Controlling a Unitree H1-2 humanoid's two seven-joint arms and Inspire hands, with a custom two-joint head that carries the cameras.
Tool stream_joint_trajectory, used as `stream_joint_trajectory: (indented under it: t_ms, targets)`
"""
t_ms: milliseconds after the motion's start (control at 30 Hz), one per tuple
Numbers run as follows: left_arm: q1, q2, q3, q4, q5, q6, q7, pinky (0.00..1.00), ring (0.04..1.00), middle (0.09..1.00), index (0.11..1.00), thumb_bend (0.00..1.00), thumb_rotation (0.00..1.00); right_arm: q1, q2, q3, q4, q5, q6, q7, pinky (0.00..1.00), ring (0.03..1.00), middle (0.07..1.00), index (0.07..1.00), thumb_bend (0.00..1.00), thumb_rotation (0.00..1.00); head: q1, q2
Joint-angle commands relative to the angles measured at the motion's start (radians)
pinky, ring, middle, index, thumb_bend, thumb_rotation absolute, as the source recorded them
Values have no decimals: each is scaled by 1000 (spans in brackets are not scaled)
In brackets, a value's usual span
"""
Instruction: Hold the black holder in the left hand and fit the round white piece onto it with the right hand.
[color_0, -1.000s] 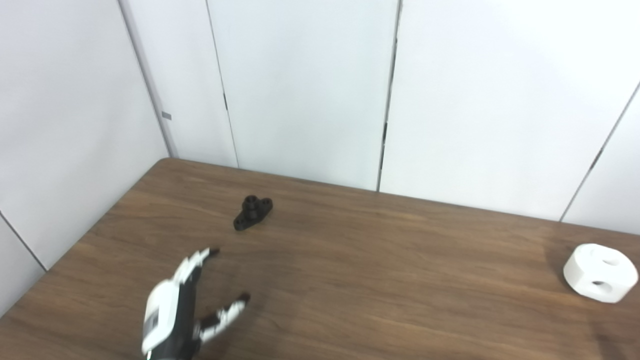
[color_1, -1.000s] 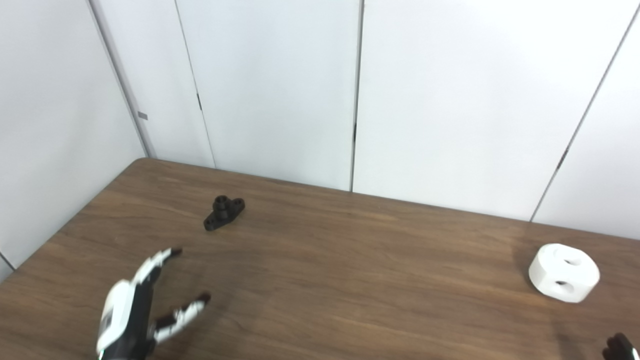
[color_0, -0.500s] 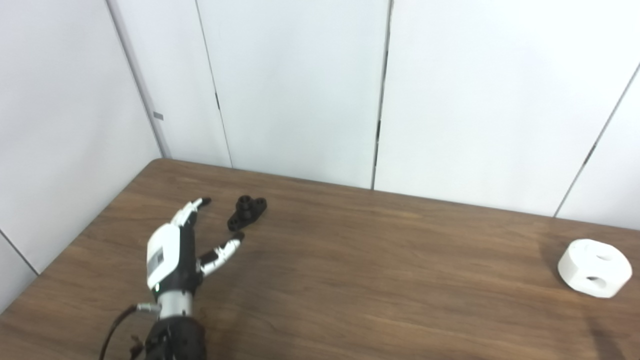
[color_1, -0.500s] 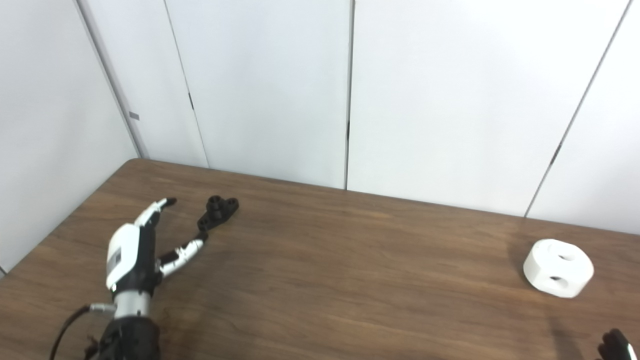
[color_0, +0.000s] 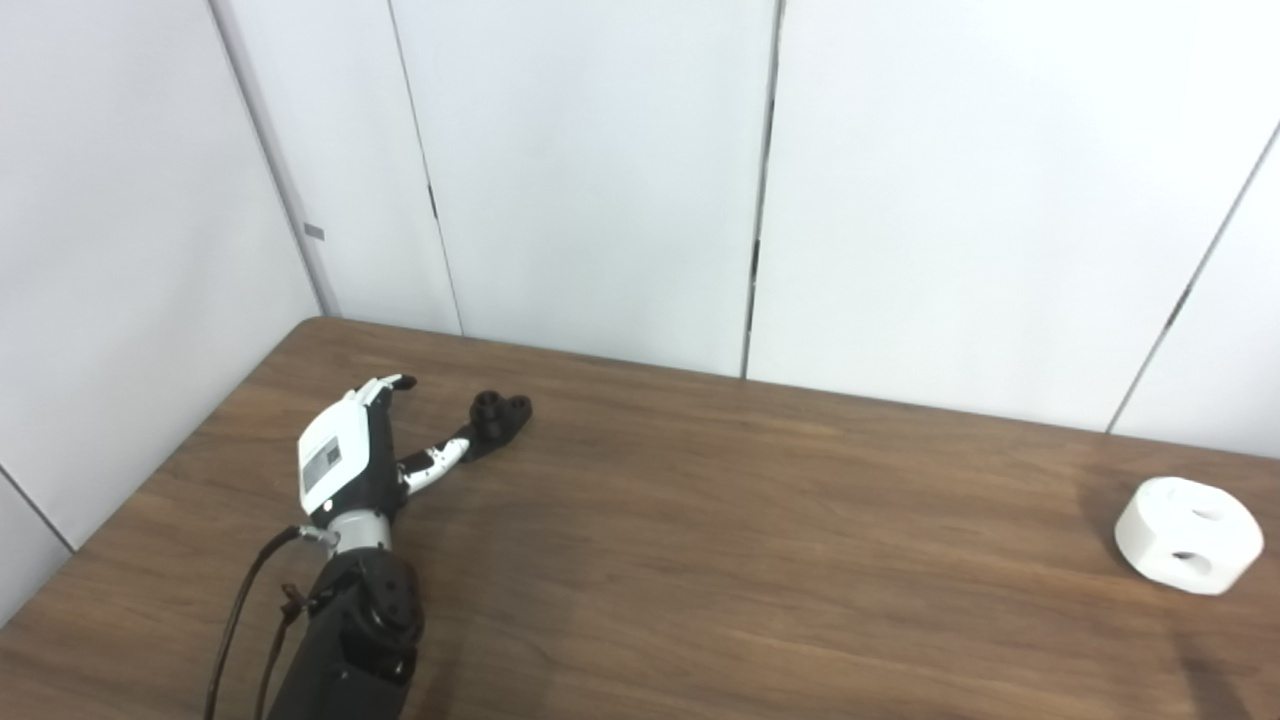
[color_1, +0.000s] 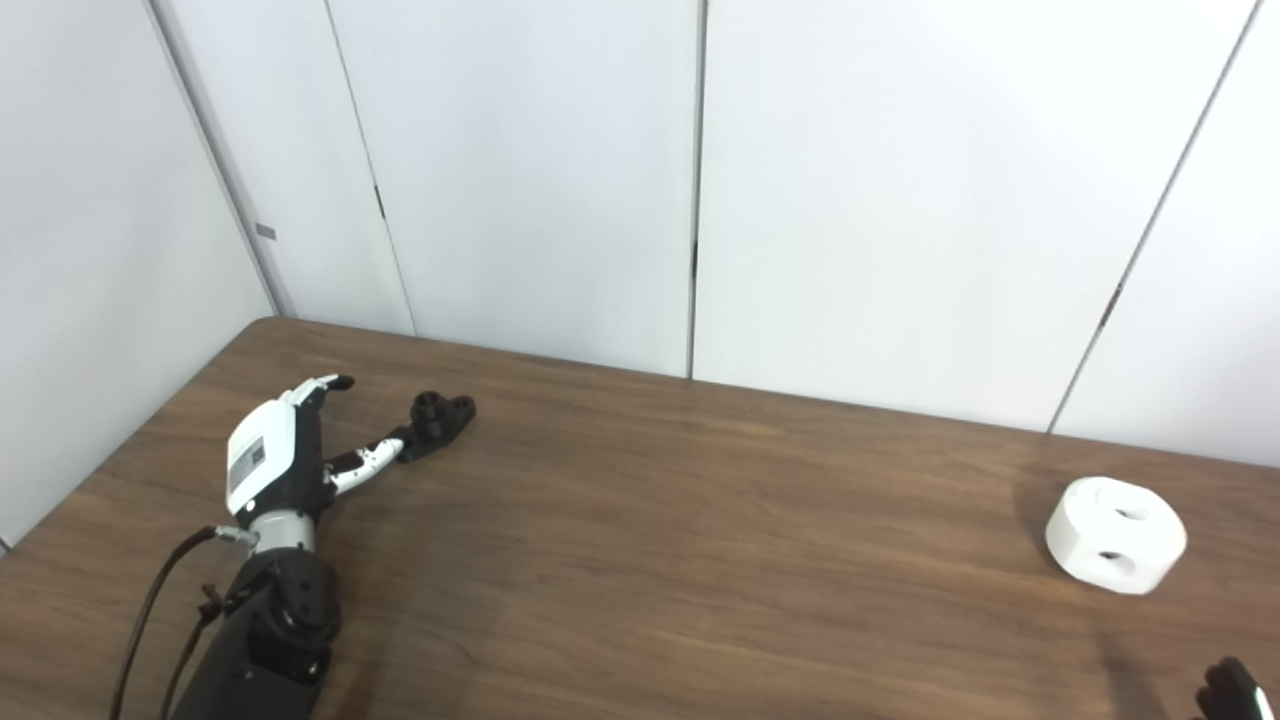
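Observation:
The small black holder (color_0: 497, 420) lies flat on the wooden table (color_0: 760, 560) near its far left corner. My left hand (color_0: 350, 455) reaches in just left of it, open, with the thumb tip at the holder's near end and the fingers (color_0: 385, 385) spread out to its left. The round white piece (color_0: 1187, 534), with holes in its top and side, sits alone at the far right. Only a dark tip of my right hand (color_1: 1230, 692) shows at the bottom right corner, too little to read its state.
White wall panels (color_0: 600, 180) rise right behind the table's far edge and along its left side. A black cable (color_0: 235, 620) hangs beside my left forearm.
My left hand has moved forward across the table to the black holder, and its thumb now reaches the holder's near end. The camera has shifted slightly. The white piece has not moved.

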Motion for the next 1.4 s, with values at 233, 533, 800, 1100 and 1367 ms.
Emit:
stream_joint_trajectory:
  t_ms: [233, 533, 800, 1100, 1367]
  targets:
    - [-77, 36, -54, 68, 16, 37, 23, 991, 958, 912, 768, 780, 427, 43, 59, 39, 39, 5, 15, -8, 1000, 1000, 1000, 1000, 493, 1000, 1, 4]
    - [-83, 34, -94, 85, 14, 49, 26, 970, 950, 901, 753, 782, 397, 46, 58, 39, 33, 5, 25, -9, 1000, 1000, 1000, 1000, 494, 1000, -2, 7]
    - [-97, 45, -117, 121, 24, 69, 31, 970, 948, 899, 750, 774, 391, 47, 57, 39, 27, 2, 39, -12, 1000, 1000, 1000, 1000, 516, 999, -3, 8]
    - [-119, 62, -144, 174, 28, 89, 34, 963, 949, 899, 716, 759, 368, 48, 59, 43, 27, -10, 33, -12, 1000, 1000, 1000, 1000, 529, 1000, -12, 10]
    - [-130, 73, -163, 188, 27, 108, 26, 967, 953, 890, 703, 759, 369, 51, 59, 43, 20, -6, 38, -10, 1000, 1000, 1000, 1000, 527, 1000, -14, 13]
